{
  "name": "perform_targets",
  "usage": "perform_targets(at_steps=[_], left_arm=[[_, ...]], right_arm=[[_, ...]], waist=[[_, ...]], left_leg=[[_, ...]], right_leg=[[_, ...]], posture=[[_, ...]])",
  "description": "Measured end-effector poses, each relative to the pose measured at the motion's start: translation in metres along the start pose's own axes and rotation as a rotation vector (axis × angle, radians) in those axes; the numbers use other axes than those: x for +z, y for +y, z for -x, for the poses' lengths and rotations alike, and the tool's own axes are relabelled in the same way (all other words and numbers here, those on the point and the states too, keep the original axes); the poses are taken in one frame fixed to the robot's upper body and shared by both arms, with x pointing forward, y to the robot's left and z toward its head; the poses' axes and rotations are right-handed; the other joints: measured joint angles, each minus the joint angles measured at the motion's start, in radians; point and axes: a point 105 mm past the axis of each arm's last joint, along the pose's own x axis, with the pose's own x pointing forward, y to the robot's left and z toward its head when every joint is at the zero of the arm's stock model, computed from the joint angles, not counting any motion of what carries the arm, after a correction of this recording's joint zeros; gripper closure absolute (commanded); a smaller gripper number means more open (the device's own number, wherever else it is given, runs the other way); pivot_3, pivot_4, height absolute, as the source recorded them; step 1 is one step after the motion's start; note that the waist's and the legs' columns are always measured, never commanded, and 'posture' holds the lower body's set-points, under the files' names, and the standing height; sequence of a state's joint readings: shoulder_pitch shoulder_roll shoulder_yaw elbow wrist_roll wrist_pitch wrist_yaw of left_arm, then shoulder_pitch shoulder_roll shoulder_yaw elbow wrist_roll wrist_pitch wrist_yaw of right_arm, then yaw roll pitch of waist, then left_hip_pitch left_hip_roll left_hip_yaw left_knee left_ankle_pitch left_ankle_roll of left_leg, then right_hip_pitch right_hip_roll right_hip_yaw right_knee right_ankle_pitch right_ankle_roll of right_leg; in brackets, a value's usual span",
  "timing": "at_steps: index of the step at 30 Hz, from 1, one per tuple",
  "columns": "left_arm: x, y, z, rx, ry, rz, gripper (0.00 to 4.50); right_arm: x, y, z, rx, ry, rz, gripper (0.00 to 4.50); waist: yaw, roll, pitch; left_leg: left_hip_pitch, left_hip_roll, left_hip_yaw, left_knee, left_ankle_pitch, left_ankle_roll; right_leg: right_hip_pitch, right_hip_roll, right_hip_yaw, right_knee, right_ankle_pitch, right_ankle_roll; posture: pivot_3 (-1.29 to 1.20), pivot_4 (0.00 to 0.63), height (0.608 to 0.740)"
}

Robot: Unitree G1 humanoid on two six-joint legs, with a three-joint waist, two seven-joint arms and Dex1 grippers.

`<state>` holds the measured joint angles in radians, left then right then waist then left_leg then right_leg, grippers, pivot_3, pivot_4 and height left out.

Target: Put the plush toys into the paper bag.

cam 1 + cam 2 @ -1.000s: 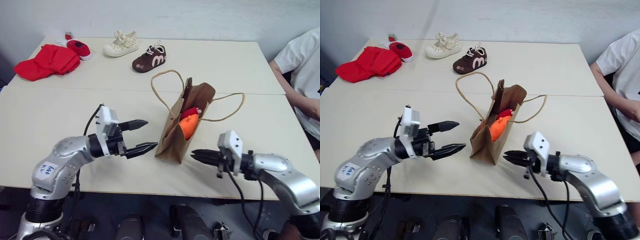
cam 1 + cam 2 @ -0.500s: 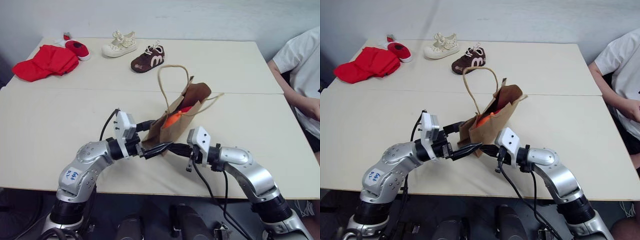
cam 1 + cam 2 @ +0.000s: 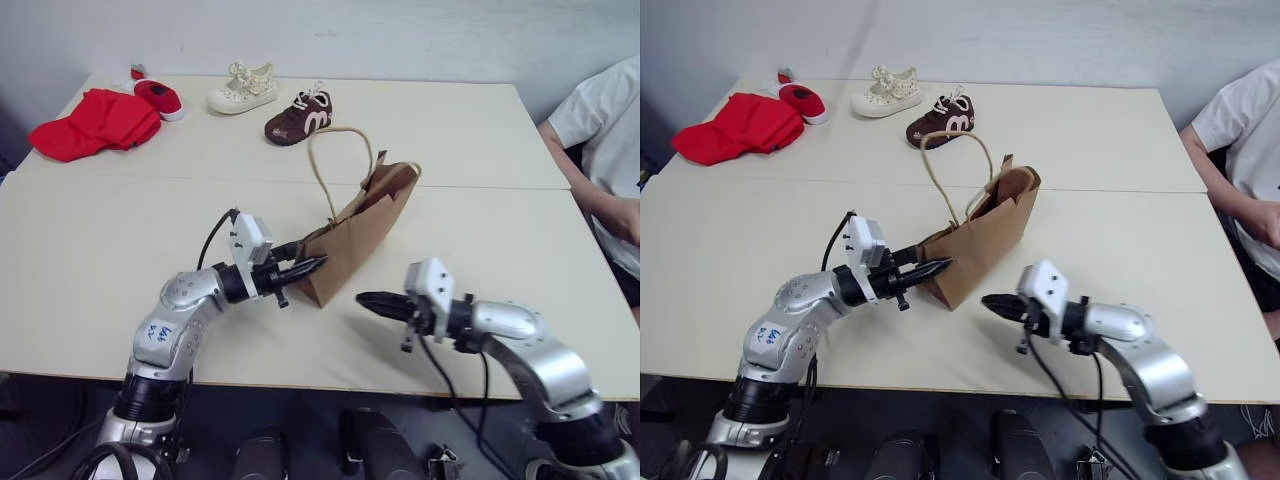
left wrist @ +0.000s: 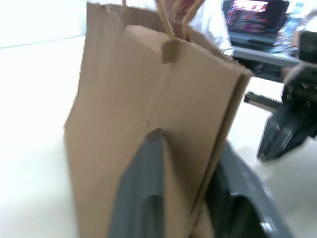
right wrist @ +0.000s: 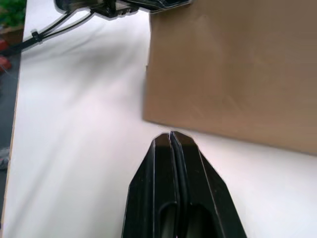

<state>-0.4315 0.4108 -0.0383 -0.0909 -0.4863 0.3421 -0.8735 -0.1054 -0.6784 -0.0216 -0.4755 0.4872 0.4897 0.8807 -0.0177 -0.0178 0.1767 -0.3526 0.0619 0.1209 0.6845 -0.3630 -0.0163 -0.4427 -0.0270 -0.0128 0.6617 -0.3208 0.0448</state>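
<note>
From the left eye view you have one paper bag [image 3: 360, 235], one red cloth heap [image 3: 95, 122] and three small shoes at the far edge of the table [image 3: 500, 130]: a red shoe [image 3: 158, 96], a cream shoe [image 3: 241, 88] and a brown shoe [image 3: 298, 117]. The bag is plain brown kraft, tilted with its open top leaning away from the robot, one tan cord handle looped up above it. It sits on the near half of the table, between the two arms. No plush toy can be made out at its mouth from here. A person in a white shirt [image 3: 605, 110] sits at the right side.

The left gripper [image 3: 305, 266] is clamped on the bag's lower near corner. The right gripper [image 3: 368, 299] is clenched with nothing in it, pointing at the bag's base, just apart from it.

In the left wrist view your two dark fingers [image 4: 143, 198] straddle the bag's folded side edge, one on each face, and the other gripper shows beyond it.

In the right wrist view the fingers [image 5: 173, 188] are pressed together, near the bag's brown wall but clear of it.
</note>
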Motion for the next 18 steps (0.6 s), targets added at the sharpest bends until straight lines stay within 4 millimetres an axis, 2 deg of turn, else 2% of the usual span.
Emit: perform_targets(at_steps=[4, 6, 12, 15, 18], left_arm=[[0.008, -0.004, 0.005, -0.183, -0.054, 0.008, 4.47], [0.012, -0.005, 0.012, -0.275, -0.027, -0.012, 4.47], [0.018, 0.001, 0.036, -0.404, 0.05, -0.011, 4.47], [0.003, 0.013, 0.047, -0.376, 0.111, -0.066, 4.47], [-0.012, 0.015, 0.048, -0.377, 0.161, -0.137, 4.47]], right_arm=[[0.0, -0.001, 0.035, -0.049, 0.037, -0.011, 4.5], [-0.005, 0.002, 0.056, -0.068, 0.075, -0.015, 4.5], [-0.019, 0.012, 0.109, -0.15, 0.2, -0.035, 4.5], [-0.03, 0.015, 0.115, -0.164, 0.22, -0.022, 4.5], [-0.033, 0.016, 0.112, -0.172, 0.2, 0.001, 4.5]], waist=[[0.009, 0.0, 0.0], [0.014, 0.0, 0.0], [0.017, 0.0, 0.0], [0.014, 0.0, 0.0], [0.016, 0.0, 0.0]], left_leg=[[0.0, 0.0, 0.0, 0.0, 0.0, 0.0], [0.0, 0.0, 0.001, 0.0, 0.0, 0.0], [0.002, 0.0, 0.001, 0.0, 0.0, 0.0], [0.003, -0.001, 0.002, 0.001, 0.0, 0.0], [0.003, -0.001, 0.001, 0.001, 0.0, 0.0]], right_leg=[[0.0, 0.001, 0.0, 0.0, 0.0, 0.0], [0.0, 0.001, 0.001, 0.0, 0.0, 0.0], [0.001, 0.002, 0.001, 0.0, 0.0, 0.0], [0.002, 0.002, 0.002, 0.0, 0.0, 0.0], [0.002, 0.002, 0.002, 0.0, 0.0, 0.0]], posture=[[0.0, 0.15, 0.74], [0.0, 0.15, 0.74], [0.0, 0.15, 0.74], [0.0, 0.15, 0.74], [0.0, 0.15, 0.74]])
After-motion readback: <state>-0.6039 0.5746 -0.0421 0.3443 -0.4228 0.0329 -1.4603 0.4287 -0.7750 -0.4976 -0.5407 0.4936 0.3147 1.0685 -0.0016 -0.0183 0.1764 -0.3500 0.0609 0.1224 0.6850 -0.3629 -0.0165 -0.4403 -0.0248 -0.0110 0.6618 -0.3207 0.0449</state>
